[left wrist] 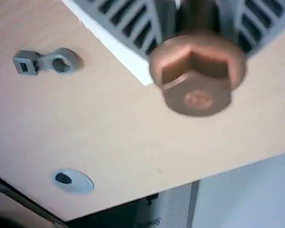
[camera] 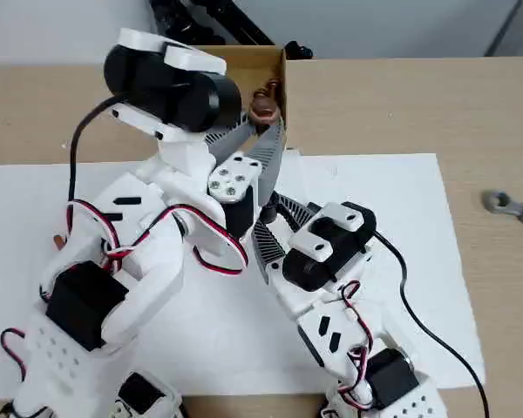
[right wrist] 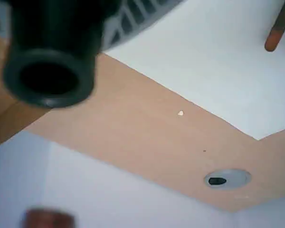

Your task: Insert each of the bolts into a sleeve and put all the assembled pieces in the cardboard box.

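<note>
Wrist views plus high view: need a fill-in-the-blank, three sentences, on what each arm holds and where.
The left arm's jaws are shut on a copper-coloured, hex-headed ____.
The right arm's jaws are shut on a black hollow ____.
In the high view the left arm's jaws are at the wall of the cardboard ____.
Missing: bolt; sleeve; box.

Looks like we're watching a robotics lab bench: a wooden tabletop (camera: 375,104) with a cable grommet (left wrist: 72,181) is carrying a white sheet (camera: 375,200), a wrench (camera: 512,207) is lying near its right edge, and bare servo wires (camera: 241,252) are looping about.
</note>
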`<state>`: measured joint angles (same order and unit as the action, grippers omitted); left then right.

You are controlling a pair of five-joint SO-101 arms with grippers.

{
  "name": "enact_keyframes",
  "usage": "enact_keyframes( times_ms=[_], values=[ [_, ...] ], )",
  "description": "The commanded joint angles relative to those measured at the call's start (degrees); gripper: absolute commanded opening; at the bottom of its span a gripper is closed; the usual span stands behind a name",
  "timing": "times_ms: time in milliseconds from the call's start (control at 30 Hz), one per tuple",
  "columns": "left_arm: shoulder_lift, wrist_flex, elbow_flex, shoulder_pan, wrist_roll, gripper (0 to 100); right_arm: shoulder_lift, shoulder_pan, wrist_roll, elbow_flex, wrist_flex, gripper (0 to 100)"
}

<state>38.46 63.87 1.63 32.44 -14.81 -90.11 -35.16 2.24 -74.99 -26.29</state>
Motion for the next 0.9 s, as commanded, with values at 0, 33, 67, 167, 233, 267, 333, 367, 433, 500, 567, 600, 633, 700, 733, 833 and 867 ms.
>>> enact_keyframes(
  times_ms=[0, 33, 67, 167, 233, 267, 333, 367, 433, 500, 567, 600, 633, 700, 733, 833, 867],
  values=[
    [1.2, 0.0, -0.4, 0.6, -0.6, 1, 0.0, -0.2, -0.6, 1.3, 1.6, 0.5],
    [1.3, 0.0, -0.4, 0.9, -1.2, 1, 0.0, -0.2, -0.6, 1.3, 1.6, 0.5],
    [1.3, 0.1, -0.4, 0.9, -2.3, 1, 0.0, -0.2, -0.6, 1.3, 1.6, 0.5],
    [1.2, 2.2, -0.4, 0.9, -4.2, 1, 0.0, -0.1, -0.6, 1.3, 1.5, 0.5],
    [1.3, 2.7, -0.4, 0.9, -4.2, 1, 0.0, -0.1, -0.6, 1.3, 1.5, 0.5],
    [1.4, 2.7, -0.5, 0.9, -4.2, 1, 0.0, -0.1, -0.6, 1.3, 1.5, 0.5],
    [1.4, 2.8, -0.5, 0.9, -4.2, 1, 0.0, -0.1, -0.6, 1.3, 1.5, 0.5],
    [1.4, 2.8, -0.5, 0.9, -4.2, 1, 0.0, -0.1, -0.6, 1.3, 1.4, 0.5],
    [1.4, 2.6, -0.5, 0.9, -4.2, 1, 0.0, -0.1, -0.6, 1.3, 1.3, 0.5],
    [1.4, 2.5, -0.5, 0.9, -4.2, 1, 0.0, -0.1, -0.6, 1.3, 1.3, 0.5],
    [1.4, 2.5, -0.5, 0.9, -4.2, 1, 0.0, -0.1, -0.6, 1.3, 1.3, 0.5],
    [1.4, 2.5, -0.5, 0.9, -4.2, 1, 0.0, -0.1, -0.6, 1.3, 1.3, 0.5],
    [1.3, 2.5, -0.5, 0.9, -4.2, 1, 0.0, -0.1, -0.6, 1.3, 1.3, 0.5],
    [1.3, 2.6, -0.4, 0.9, -4.2, 1, 0.0, -0.1, -0.6, 1.3, 1.3, 0.5],
    [1.3, 2.6, -0.2, 0.9, -4.2, 1, 0.0, -0.1, -0.6, 1.3, 1.3, 0.5],
    [1.1, 2.8, 0.0, 0.9, -4.2, 1, 0.0, -0.1, -0.6, 1.3, 1.3, 0.5],
    [1.0, 2.8, 0.0, 0.9, -4.2, 1, 0.0, -0.1, -0.6, 1.3, 1.3, 0.5]
  ],
)
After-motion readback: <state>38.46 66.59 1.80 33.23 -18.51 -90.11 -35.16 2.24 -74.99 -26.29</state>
